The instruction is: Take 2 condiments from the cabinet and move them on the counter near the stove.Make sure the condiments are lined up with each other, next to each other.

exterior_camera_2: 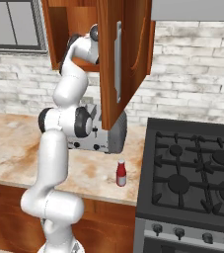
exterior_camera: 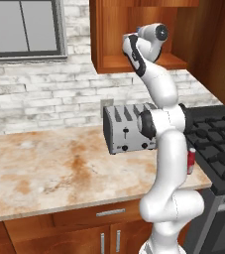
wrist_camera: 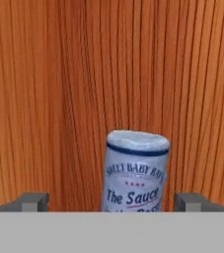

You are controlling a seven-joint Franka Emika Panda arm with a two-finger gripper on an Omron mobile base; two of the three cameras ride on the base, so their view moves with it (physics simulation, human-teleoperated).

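Observation:
In the hand view a sauce bottle (wrist_camera: 135, 173) with a bluish cap and a printed label stands upright against the cabinet's wooden back wall. My gripper (wrist_camera: 113, 201) is open, its fingertips (wrist_camera: 32, 201) set wide on either side of the bottle without touching it. My arm reaches up into the reddish-brown wall cabinet (exterior_camera: 109, 34), whose open door (exterior_camera_2: 128, 59) hides the hand in the right base view. The red bottle with a white cap (exterior_camera_2: 121, 173) stands upright on the mottled counter (exterior_camera_2: 15, 143) close to the stove's left edge (exterior_camera_2: 192, 173). It also peeks out behind my arm as the red bottle (exterior_camera: 191, 161).
A silver four-slot toaster (exterior_camera: 126, 129) sits on the counter under the cabinet, just behind my arm. The black stove (exterior_camera: 218, 144) lies to the right. A window (exterior_camera: 25, 27) is set in the brick wall at left. Drawer fronts with metal handles (exterior_camera: 110, 212) run below the counter.

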